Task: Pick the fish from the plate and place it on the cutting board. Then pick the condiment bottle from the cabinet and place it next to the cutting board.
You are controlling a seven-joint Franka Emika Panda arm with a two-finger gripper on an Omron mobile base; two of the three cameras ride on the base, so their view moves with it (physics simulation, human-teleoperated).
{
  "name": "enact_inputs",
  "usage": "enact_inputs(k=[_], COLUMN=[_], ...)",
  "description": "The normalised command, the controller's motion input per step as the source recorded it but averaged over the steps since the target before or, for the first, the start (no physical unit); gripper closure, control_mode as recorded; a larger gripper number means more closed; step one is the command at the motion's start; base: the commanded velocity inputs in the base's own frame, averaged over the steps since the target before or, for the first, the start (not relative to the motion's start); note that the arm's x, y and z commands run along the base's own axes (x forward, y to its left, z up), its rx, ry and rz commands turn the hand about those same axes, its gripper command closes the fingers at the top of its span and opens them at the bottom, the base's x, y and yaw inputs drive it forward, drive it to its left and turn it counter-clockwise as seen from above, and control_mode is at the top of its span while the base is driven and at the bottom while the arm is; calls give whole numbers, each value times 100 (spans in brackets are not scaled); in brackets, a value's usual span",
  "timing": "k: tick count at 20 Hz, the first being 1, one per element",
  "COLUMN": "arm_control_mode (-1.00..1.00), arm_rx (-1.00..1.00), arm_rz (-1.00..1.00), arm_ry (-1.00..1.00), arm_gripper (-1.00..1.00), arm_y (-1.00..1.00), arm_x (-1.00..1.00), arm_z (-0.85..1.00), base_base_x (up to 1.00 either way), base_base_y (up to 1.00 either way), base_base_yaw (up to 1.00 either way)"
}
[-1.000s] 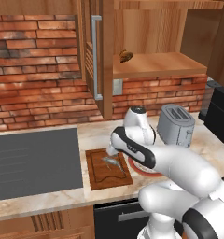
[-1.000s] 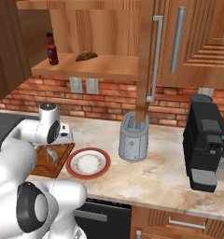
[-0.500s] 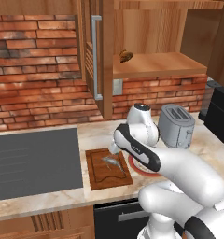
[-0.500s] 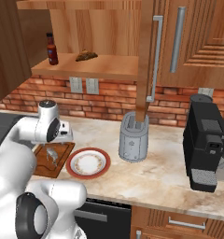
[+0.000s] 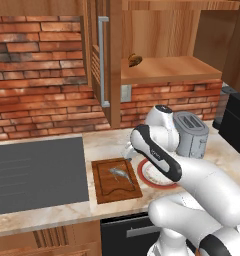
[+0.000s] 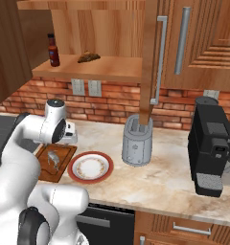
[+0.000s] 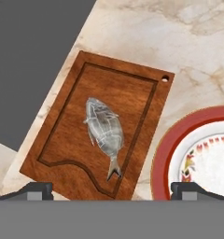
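With the fish (image 7: 103,131) lying on the board (image 7: 67,140) beside the plate (image 7: 165,158), the gripper (image 7: 111,190) is hovering above it, jaws spread and empty, likely facing the bottle (image 6: 53,50) fetch next.

Rear wall (image 5: 37,75): red brick with pale mortar; two light switch plates (image 6: 86,87) mounted on it below the shelf. Surface (image 6: 169,179): beige marbled stone, running the full width. Flat grey stovetop (image 5: 34,172) set into it at the left. Silver toaster (image 6: 137,146) stands near the wall; black coffee machine (image 6: 215,153) stands further right. Base units below: light wood fronts with silver bar handles (image 6: 193,229). Lighting even throughout.
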Motion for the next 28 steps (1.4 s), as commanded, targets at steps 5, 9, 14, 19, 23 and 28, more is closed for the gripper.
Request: enact_inputs(k=[5,9,14,19,23,28], arm_control_mode=[-100,-100,-100,-100,-100,-100], arm_rx=[12,14,17,18,19,19], arm_rz=[-3,-5,-7,-9,-11,-14], arm_ry=[0,1,5,5,4,5], arm_gripper=[-100,-100,-100,-100,-100,-100], arm_y=[-8,-4,-2,-1,-3,-6], arm_x=[-10,-13,-12,-1,0,-4], arm_z=[13,4,0,1,2,1], base_base_x=[0,0,0,0,0,0], base_base_y=[0,0,0,0,0,0], base_base_yaw=[0,0,0,0,0,0])
